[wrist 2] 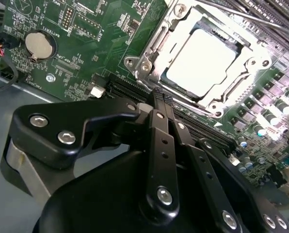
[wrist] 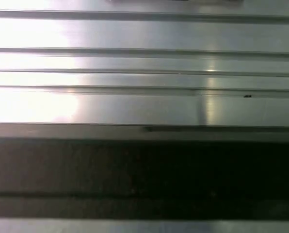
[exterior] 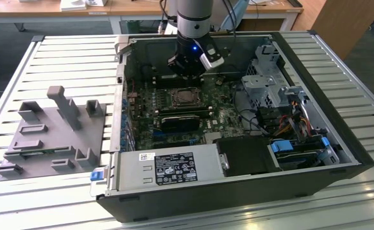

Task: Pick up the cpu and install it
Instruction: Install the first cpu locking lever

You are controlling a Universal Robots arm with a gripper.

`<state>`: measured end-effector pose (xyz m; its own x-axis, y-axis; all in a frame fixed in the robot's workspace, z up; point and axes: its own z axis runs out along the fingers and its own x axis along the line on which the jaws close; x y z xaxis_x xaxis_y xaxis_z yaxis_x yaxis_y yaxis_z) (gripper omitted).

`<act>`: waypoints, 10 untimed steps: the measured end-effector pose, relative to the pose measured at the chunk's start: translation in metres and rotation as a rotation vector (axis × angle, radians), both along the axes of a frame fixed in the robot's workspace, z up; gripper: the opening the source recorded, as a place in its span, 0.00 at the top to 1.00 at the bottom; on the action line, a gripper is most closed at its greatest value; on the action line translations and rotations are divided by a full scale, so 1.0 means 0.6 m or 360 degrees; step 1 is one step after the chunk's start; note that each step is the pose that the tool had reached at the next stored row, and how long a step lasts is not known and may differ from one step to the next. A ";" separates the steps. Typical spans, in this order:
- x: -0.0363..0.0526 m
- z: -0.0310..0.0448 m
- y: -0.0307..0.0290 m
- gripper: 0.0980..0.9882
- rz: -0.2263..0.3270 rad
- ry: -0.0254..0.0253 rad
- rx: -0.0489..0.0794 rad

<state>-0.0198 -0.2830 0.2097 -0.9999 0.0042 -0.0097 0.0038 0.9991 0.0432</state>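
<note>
Cpu (wrist 2: 201, 62) flat in socket (wrist 2: 149, 53) (seemingly seated).

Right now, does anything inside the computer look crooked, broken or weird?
Nothing stands out. The cpu lies flat and square in its socket on the motherboard, with the metal frame around its edges. The tool sits beside the socket with its fingers together, holding nothing. The grey fixture tray rests on the slatted table outside the case.

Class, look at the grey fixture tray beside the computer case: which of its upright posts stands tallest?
The L-topped post near the middle of the grey fixture tray stands tallest in the exterior view. It rises well above the shorter blocks around it.
</note>
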 end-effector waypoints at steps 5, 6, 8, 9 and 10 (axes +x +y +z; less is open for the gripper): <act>0.000 0.000 -0.0041 0.99 0.0000 0.00002 0.0000; 0.000 0.000 -0.0052 0.99 0.0000 0.00002 0.0000; 0.001 0.000 -0.0074 0.99 0.0000 0.00001 0.0000; 0.001 0.000 -0.0082 0.99 0.0000 0.00002 0.0000; 0.001 0.000 -0.0089 0.99 0.0000 0.00002 0.0000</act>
<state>-0.0191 -0.2884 0.2096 -0.9999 0.0043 -0.0096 0.0038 0.9991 0.0430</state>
